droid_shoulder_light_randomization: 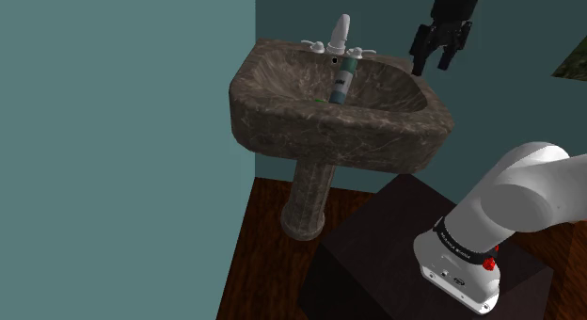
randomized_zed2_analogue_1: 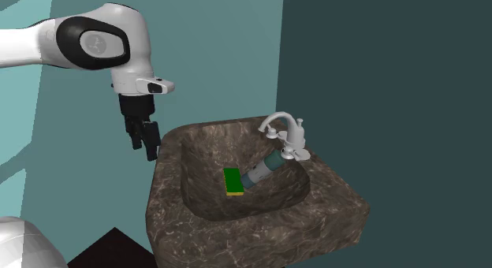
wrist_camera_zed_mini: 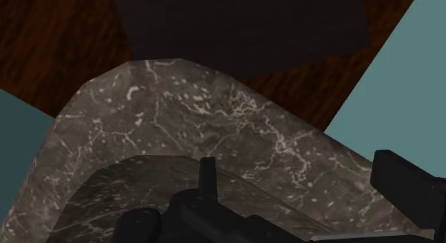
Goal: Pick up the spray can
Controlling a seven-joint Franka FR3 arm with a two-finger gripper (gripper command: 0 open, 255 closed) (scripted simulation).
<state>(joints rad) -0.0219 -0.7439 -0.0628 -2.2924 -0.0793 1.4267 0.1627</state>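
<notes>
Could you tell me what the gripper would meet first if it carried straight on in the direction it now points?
Probably the veined rim of the sink: the open gripper points down over it, and the wrist view shows rim between its fingers. The spray can lies aside in the basin.

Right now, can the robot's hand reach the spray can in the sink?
Probably yes. The gripper hangs open above the rim of the sink, with nothing between it and the spray can lying slanted in the basin. The faucet overhangs the can's upper end, so the lower end looks easier.
</notes>
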